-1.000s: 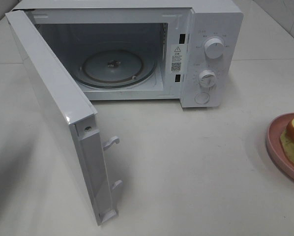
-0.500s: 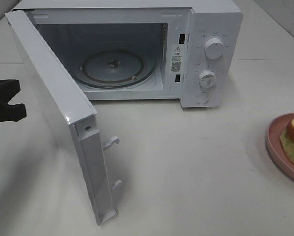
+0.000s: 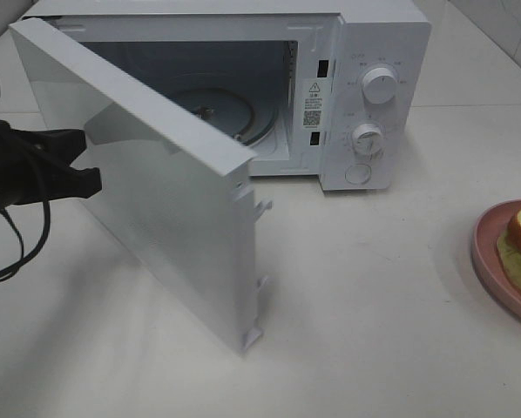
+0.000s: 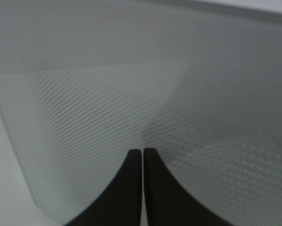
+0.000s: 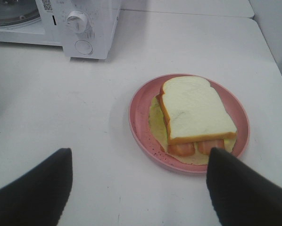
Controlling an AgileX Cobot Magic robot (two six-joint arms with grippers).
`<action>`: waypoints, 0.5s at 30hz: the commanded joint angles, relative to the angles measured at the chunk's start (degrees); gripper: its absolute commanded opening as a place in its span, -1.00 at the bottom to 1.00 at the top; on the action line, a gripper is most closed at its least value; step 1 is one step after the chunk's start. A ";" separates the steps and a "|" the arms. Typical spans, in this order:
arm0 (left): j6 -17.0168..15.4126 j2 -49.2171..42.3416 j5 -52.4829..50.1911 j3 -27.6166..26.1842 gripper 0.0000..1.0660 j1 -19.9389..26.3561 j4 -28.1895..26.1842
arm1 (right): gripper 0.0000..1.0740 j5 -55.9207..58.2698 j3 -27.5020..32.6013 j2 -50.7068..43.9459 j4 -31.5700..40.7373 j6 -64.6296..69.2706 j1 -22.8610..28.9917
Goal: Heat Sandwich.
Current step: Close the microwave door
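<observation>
Against the outer face of the white microwave oven's point(image 3: 365, 96) hinged door point(image 3: 169, 209), on the side away from the control knobs, the left gripper point(image 3: 91, 161) has its black fingers pressed together with nothing between them, their tips at or just short of the dotted door panel point(image 4: 131, 108); the wrist view cannot settle whether they touch it. That door stands partway across the oven's mouth, its latch hooks pointing toward the cavity, and the round glass turntable point(image 3: 234, 117) inside is bare. Well apart from the oven, on the knob side, the sandwich point(image 5: 193, 115) of pale bread with tan crust and reddish filling lies on a round pink plate point(image 5: 141, 125) resting on the white tabletop point(image 3: 374, 287). The right gripper point(image 5: 138, 183) hangs near the plate with its dark fingers spread wide, one on each side of the view, holding nothing. The risk I see lies in order: if the door swings fully shut while the sandwich sits outside, it would have to be opened again before the food can go in. A push from closed fingertips could also slide off the smooth panel or nudge the light oven across the table.
</observation>
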 commanded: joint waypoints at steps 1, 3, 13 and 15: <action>1.32 1.38 1.78 -3.32 -0.99 -2.86 -1.66 | 0.42 -0.57 0.17 -1.49 -0.17 -0.63 -0.46; 2.46 2.06 3.90 -5.16 -0.99 -4.18 -2.69 | 0.42 -0.57 0.17 -1.49 -0.17 -0.63 -0.46; 8.31 5.50 7.68 -13.29 -0.99 -10.43 -11.86 | 0.42 -0.57 0.17 -1.49 -0.17 -0.63 -0.46; 9.17 6.65 8.71 -15.07 -0.99 -11.40 -13.46 | 0.42 -0.57 0.17 -1.49 -0.17 -0.63 -0.46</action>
